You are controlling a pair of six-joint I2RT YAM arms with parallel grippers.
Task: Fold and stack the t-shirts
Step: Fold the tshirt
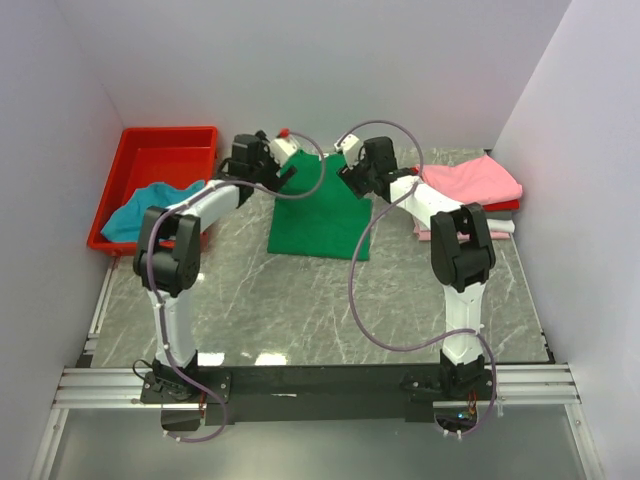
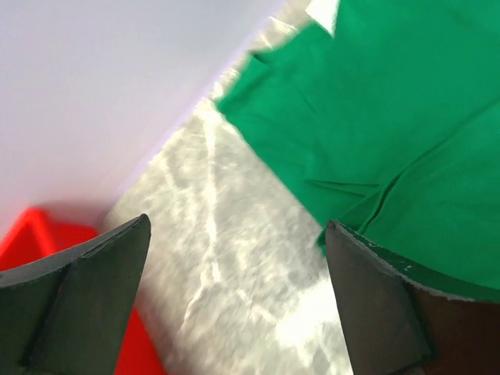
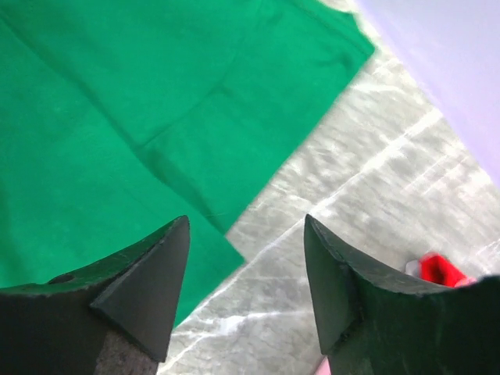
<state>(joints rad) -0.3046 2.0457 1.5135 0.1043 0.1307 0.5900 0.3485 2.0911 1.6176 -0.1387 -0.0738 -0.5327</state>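
1. Two grippers of mine, left gripper point(image 2: 234, 226) and right gripper point(image 3: 246, 223), hang with jaws apart and empty, one at each far corner of the green t-shirt point(image 1: 320, 215), probably placed there to pinch both corners together.
2. The shirt lies flat mid-table, seemingly part-folded.
3. The pink t-shirt point(image 1: 475, 180) tops the right-hand stack, and the teal t-shirt point(image 1: 140, 212) waits in the red tray point(image 1: 165, 135).

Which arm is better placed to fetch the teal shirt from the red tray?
Left, probably: the left gripper is open and nearer the red tray holding the teal shirt; the right gripper is across the green shirt.
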